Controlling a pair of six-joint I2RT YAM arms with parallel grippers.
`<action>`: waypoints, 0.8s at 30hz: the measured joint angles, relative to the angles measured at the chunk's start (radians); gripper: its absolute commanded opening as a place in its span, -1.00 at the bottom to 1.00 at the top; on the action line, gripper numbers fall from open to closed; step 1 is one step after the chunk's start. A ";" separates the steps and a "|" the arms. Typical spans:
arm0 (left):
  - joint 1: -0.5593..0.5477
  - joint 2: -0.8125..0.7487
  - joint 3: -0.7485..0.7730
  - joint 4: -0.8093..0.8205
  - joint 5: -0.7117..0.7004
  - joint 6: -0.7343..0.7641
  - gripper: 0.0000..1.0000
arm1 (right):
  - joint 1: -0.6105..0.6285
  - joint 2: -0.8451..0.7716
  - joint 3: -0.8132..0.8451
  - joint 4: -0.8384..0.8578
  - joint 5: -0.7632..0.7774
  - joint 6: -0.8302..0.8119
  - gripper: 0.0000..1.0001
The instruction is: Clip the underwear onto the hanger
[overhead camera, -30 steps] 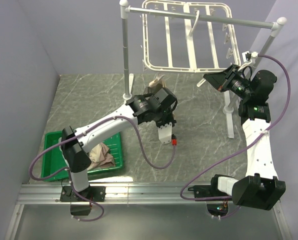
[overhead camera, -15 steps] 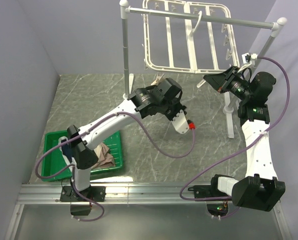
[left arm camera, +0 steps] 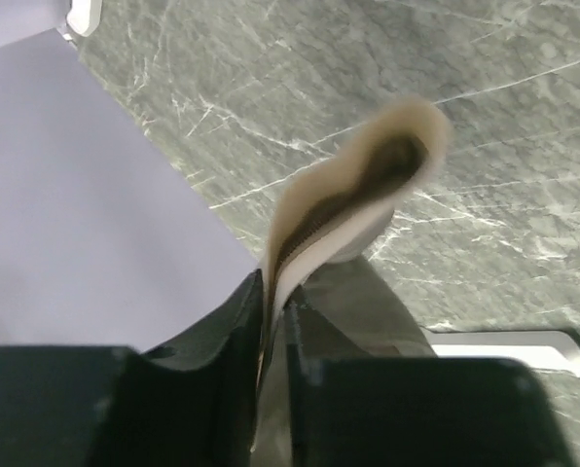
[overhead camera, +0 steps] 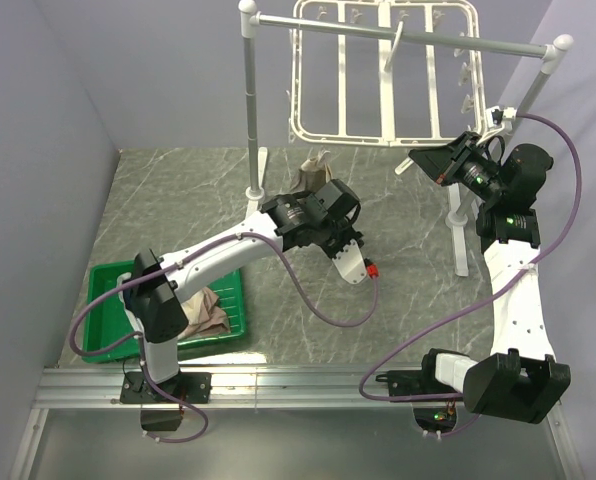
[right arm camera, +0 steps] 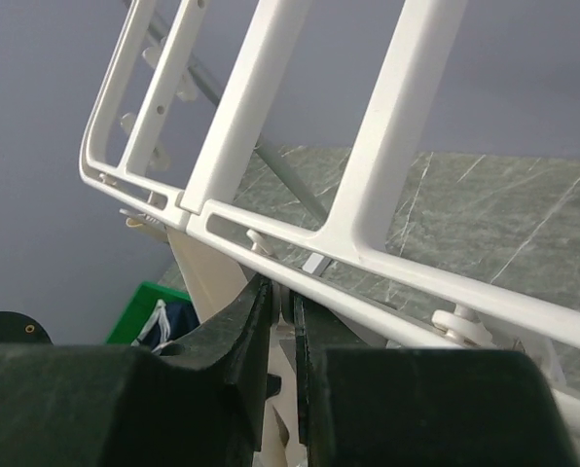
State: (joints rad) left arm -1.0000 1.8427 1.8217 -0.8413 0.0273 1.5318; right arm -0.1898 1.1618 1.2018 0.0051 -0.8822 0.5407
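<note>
The left end effector (overhead camera: 318, 188) sits in the middle of the overhead frame, above the grey marbled surface (overhead camera: 178, 200). It is loosening its hold on the underwear (overhead camera: 315, 167). In the left wrist view the two dark fingers (left arm camera: 234, 326) are slightly apart at the bottom centre. The underwear (left arm camera: 358, 190) rises from the slit between them as a folded strip that curls toward the upper right of the frame. Its outer edge is pale beige and the inside of the fold is darker brown. The cloth is blurred near its tip, and it hangs free of the surface.

The right end effector (overhead camera: 415, 160) is at the right of the overhead frame, just under the lower right corner of the hanger (overhead camera: 386, 100). The hanger hangs by its hook from the white pole rack (overhead camera: 250, 100) at the top of the frame. In the right wrist view the fingers (right arm camera: 241, 321) are drawn nearly together. A sliver of white plastic shows in the slit, so the end effector (right arm camera: 281, 284) appears clamped on a small part of the hanger (right arm camera: 368, 165) at its lower rail. Which part that is cannot be made out.

The underwear is held below and left of the hanger's lower rail, near it but apart.

A green tray (overhead camera: 103, 300) at the lower left holds a pinkish-beige garment (overhead camera: 203, 310).
</note>
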 measured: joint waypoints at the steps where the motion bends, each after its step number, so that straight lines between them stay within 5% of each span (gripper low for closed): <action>1: 0.000 -0.002 -0.002 0.004 -0.002 0.009 -0.44 | 0.000 0.000 0.000 0.000 0.001 -0.001 -1.00; 8: -0.003 -0.077 -0.158 0.051 -0.007 0.106 -0.07 | 0.000 0.000 0.000 -0.006 0.001 -0.007 -1.00; 24: -0.003 -0.079 -0.154 0.043 0.004 0.162 0.19 | 0.000 0.000 0.001 -0.008 -0.002 -0.010 -1.00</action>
State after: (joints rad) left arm -1.0031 1.7634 1.6672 -0.7979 0.0315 1.6939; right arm -0.1898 1.1618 1.2030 -0.0032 -0.8841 0.5304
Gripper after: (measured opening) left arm 0.588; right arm 0.174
